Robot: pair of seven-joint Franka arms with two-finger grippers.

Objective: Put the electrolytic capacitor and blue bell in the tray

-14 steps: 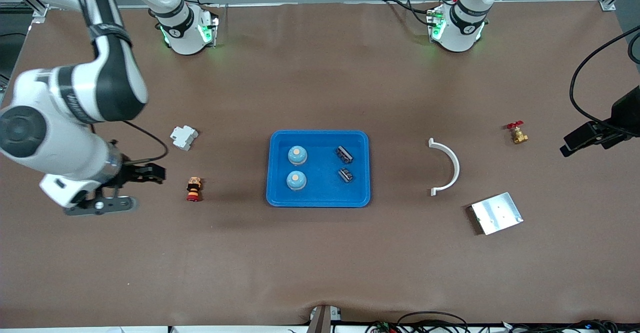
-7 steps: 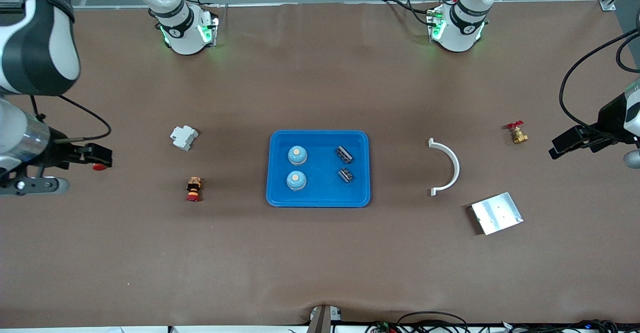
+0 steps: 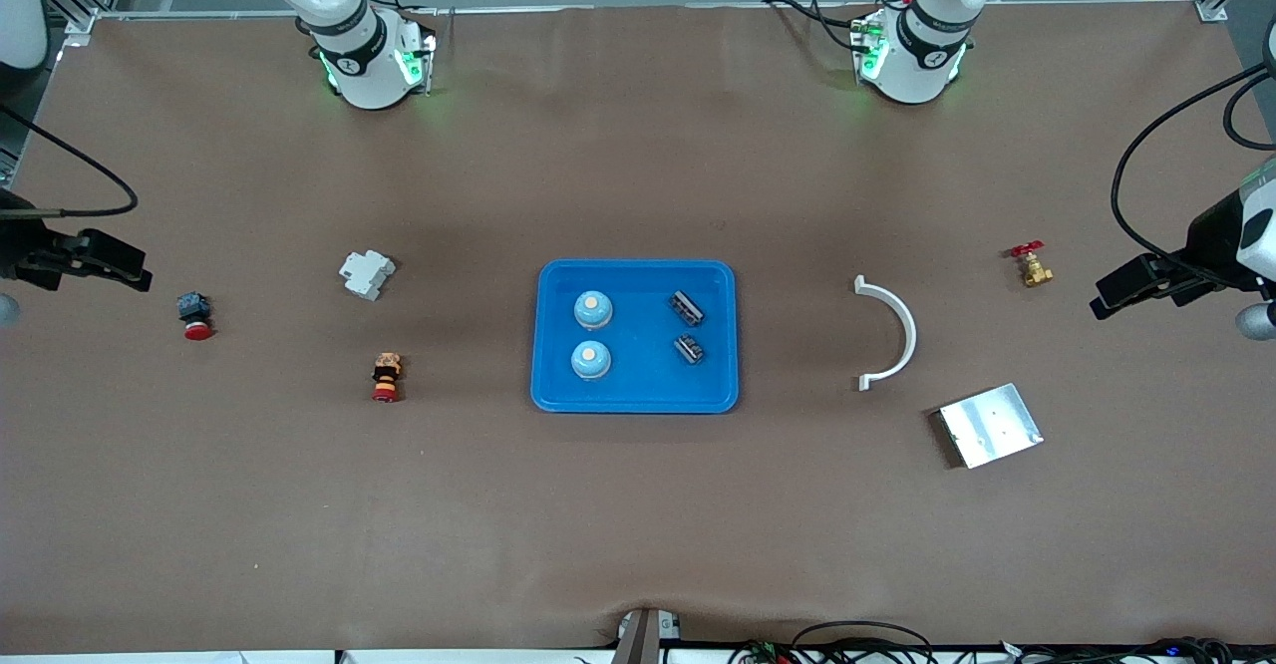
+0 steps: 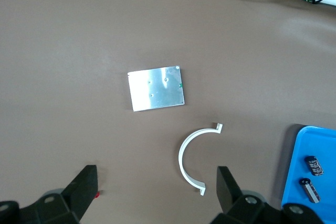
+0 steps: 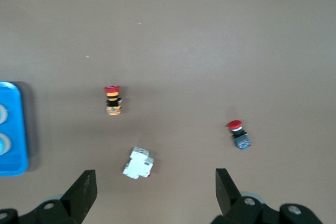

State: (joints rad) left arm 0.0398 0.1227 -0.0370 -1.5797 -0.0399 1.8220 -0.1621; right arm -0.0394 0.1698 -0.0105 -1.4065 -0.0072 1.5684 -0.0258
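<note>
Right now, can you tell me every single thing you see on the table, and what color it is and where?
tray: 1, bright blue, middle of the table
blue bells: 2, light blue with pale tops, in the tray, on its side toward the right arm's end
capacitors: 2, dark, in the tray, on its side toward the left arm's end
breaker: 1, white, toward the right arm's end
striped button: 1, orange, black and red, nearer the front camera than the breaker
push button: 1, red and dark
curved clip: 1, white
metal plate: 1, silver
valve: 1, brass, red handle
right claw: open, empty
left claw: open, empty
</note>
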